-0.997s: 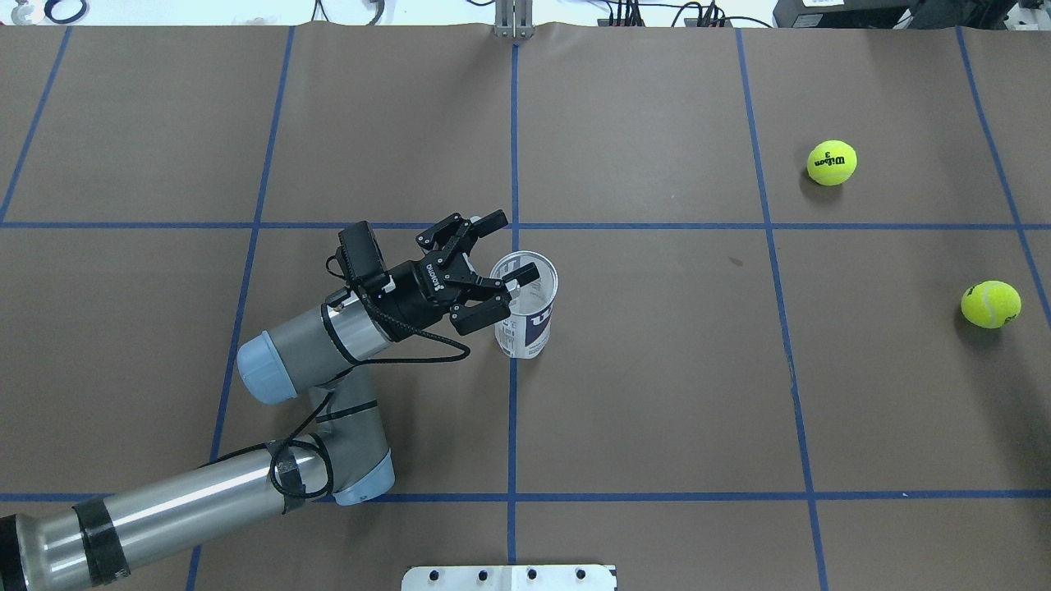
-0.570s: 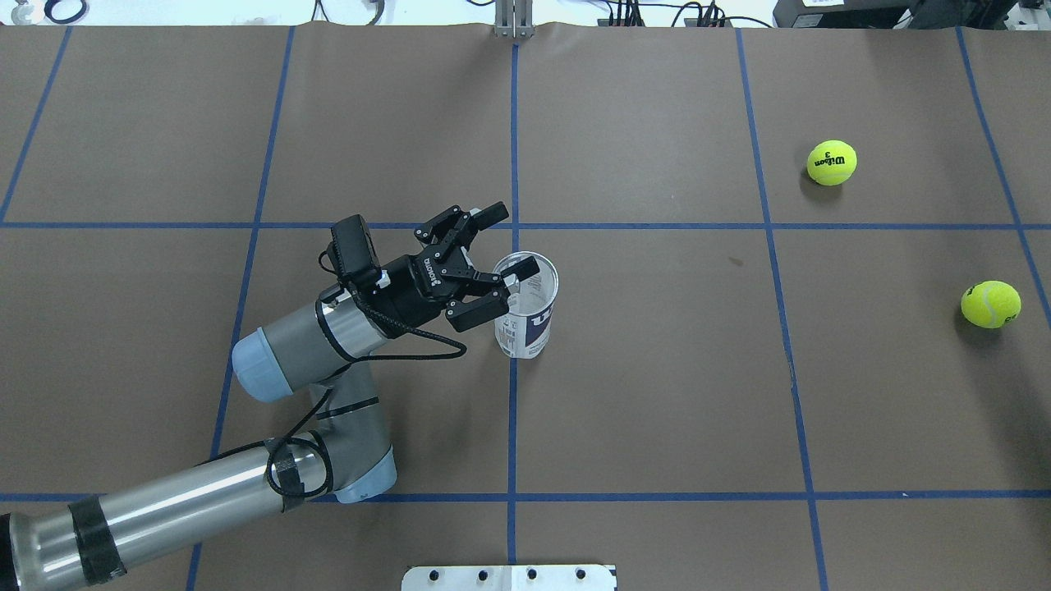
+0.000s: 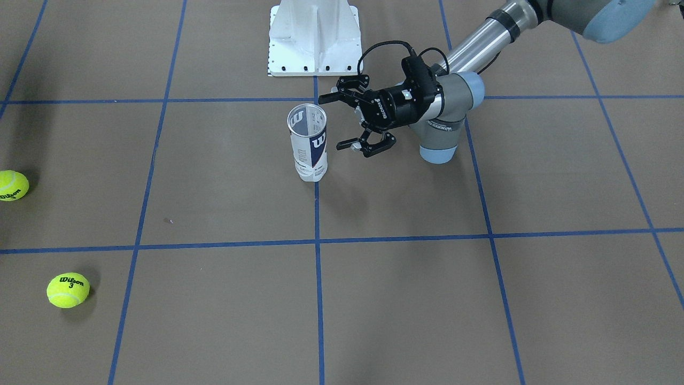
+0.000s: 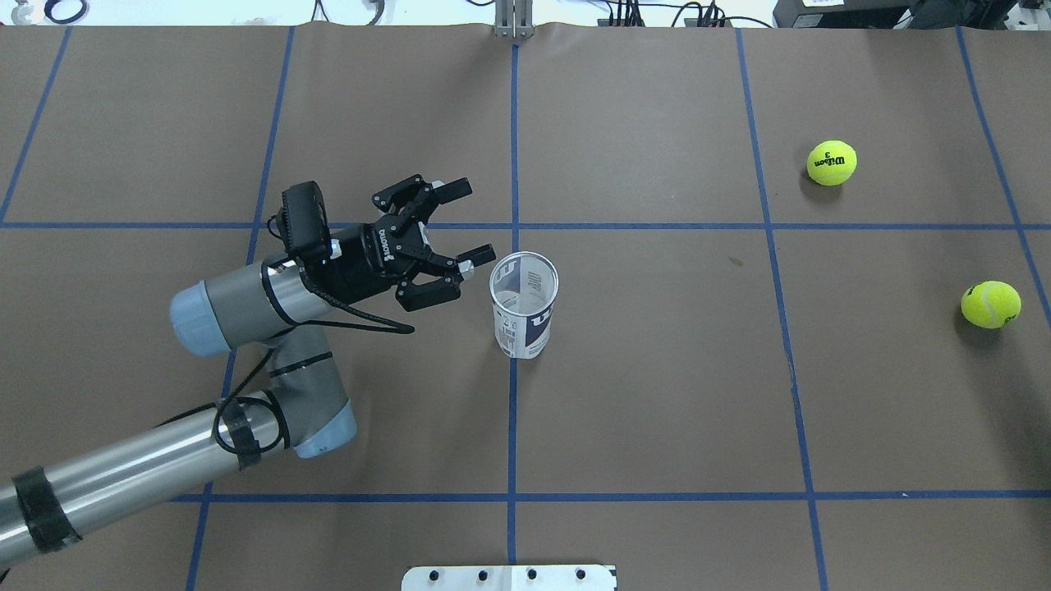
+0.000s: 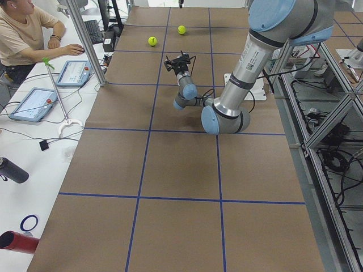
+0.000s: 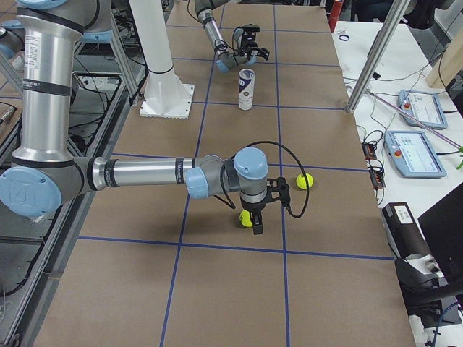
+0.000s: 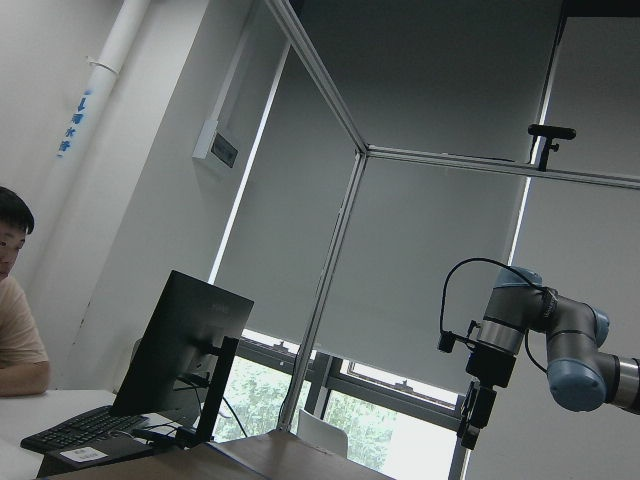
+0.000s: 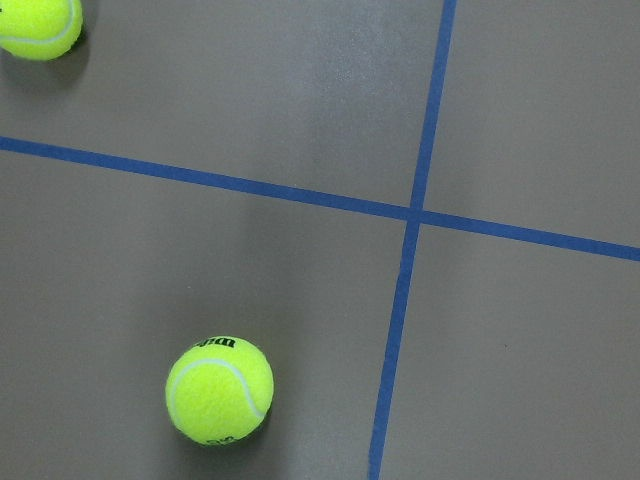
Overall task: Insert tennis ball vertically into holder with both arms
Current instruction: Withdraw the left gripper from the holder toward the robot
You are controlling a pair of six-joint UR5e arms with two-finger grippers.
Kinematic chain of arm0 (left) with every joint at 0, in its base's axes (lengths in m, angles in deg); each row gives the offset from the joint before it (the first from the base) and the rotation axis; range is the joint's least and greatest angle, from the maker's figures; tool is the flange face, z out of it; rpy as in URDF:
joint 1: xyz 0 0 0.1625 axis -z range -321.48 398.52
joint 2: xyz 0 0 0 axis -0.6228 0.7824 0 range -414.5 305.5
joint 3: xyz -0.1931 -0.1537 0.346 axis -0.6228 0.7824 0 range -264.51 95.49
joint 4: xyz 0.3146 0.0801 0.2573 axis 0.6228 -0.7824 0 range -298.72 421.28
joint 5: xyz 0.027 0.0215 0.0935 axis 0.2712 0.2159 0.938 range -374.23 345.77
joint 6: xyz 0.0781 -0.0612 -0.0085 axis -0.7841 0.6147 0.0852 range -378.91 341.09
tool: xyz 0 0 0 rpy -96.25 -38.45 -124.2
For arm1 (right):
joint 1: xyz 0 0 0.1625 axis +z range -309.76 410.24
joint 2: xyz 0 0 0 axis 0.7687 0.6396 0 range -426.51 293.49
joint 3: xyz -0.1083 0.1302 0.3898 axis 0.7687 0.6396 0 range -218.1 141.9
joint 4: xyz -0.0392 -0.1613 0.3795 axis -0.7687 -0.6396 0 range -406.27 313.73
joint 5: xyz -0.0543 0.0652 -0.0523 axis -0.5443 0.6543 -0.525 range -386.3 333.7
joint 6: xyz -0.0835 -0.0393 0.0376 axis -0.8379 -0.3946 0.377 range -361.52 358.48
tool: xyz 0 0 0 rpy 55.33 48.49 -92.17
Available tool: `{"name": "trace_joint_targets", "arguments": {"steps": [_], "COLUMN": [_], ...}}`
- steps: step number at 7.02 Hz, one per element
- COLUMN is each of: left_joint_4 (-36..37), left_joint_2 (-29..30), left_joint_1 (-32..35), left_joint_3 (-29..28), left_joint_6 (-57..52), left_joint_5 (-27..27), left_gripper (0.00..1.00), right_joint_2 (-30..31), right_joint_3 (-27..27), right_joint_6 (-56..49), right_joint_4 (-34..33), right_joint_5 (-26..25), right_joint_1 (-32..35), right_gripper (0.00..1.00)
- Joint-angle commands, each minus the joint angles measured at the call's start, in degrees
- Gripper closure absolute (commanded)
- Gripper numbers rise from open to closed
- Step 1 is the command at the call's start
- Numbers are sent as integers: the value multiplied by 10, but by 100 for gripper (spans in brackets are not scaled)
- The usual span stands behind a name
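- Two yellow-green felt tennis balls lie toward the robot's right end of the counter (image 4: 657, 394): the far tennis ball (image 4: 832, 162) and the near tennis ball (image 4: 991, 304). Both are well apart from the holder.
- The clear plastic holder (image 4: 524, 308), with a white and navy label, stands upright on the middle blue tape line, its round mouth facing up.
- The black two-finger left hand (image 4: 474, 222) is released, with fingers spread wide. It is just beside the holder on the robot's left side and does not touch it.
- On the other sides of the holder the brown surface lies open up to the balls and up to the far edge.
- The black right hand (image 6: 256, 223) points down over the near tennis ball. It is released.
- The surface is brown paper, divided by blue tape lines into large squares. A white metal base (image 3: 313, 37) sits at the robot's edge.
- Beyond the far edge there is a white desk with tablets, where a person (image 5: 22, 34) sits.
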Motion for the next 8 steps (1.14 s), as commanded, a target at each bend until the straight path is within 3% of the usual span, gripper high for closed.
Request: {"name": "trace_joint_targets", "arguments": {"steps": [1,4,8], "left_joint_4": [67,139,157], "left_joint_2": [-20,-40,-46], "left_joint_1": [41,36,4], "left_joint_3": [29,57,59], "left_joint_6": [-3,-60,-84], "left_joint_5": [-106,-197,-198], "left_gripper": [0,0,0], "right_joint_2": [0,0,1], "right_joint_3": [0,0,1], "right_joint_6": [0,0,0], "right_joint_4": [0,0,0], "right_joint_5": [0,0,0], "right_joint_1": [0,0,0], "right_gripper": [0,0,0]}}
